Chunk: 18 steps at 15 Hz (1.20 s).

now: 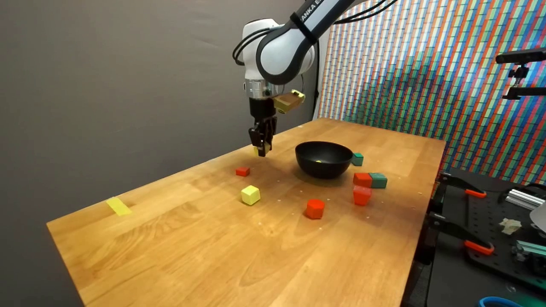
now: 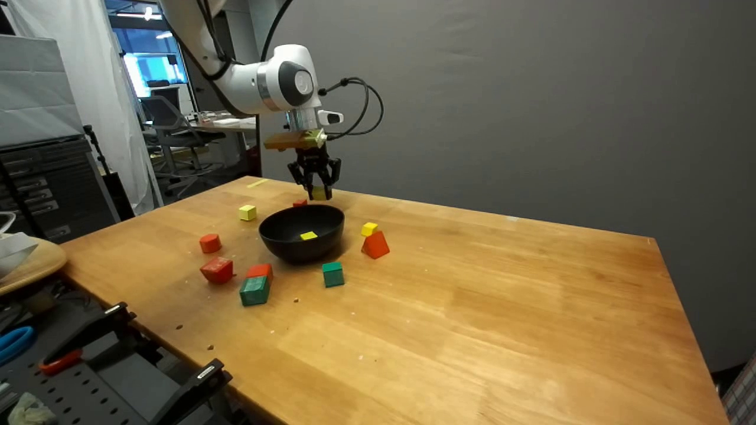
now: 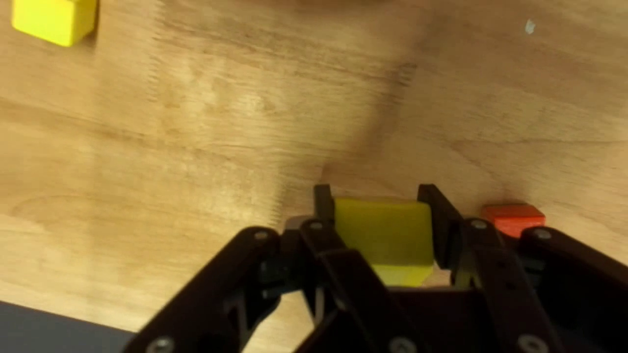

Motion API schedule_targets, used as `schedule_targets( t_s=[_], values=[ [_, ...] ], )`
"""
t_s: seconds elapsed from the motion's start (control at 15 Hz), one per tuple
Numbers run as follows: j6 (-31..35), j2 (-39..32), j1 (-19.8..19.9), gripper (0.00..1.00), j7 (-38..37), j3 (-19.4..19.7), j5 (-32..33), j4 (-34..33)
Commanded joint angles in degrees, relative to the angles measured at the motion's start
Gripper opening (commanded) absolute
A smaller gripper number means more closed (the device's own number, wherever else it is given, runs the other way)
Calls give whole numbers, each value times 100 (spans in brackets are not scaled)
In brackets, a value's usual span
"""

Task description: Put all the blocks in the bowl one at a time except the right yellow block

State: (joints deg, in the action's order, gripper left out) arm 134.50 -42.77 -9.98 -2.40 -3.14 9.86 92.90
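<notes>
Yellow block (image 3: 385, 235) sits pinched in the end effector (image 2: 319, 195), with a little red block (image 1: 242, 171) and the black bowl (image 1: 322, 171) near it.

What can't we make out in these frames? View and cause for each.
Yellow piece inside the bowl: mostly hidden by the near wall in an exterior view.
Red block: wrist view, lower part behind the hand.
Corner yellow block: wrist view, cut off by the top edge.
Yellow block in the hand: wrist view, underside hidden by its own body; contact with the table unclear.
</notes>
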Motion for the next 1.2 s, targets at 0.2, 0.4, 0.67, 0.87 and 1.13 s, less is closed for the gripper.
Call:
schedule_targets(
  t_s=[0.2, 0.4, 0.67, 0.87, 1.13],
  values=[
    [-113, 2155, 94, 21, -607, 152, -157, 2129],
    [-65, 2825, 289, 21, -716, 125, -393, 3067],
    [386, 2723, 454, 21, -874, 185, -613, 3513],
    [753, 2535, 536, 71, -869, 180, -710, 3646],
    [909, 2611, 463, 92, -853, 163, -623, 3684]
  ],
)
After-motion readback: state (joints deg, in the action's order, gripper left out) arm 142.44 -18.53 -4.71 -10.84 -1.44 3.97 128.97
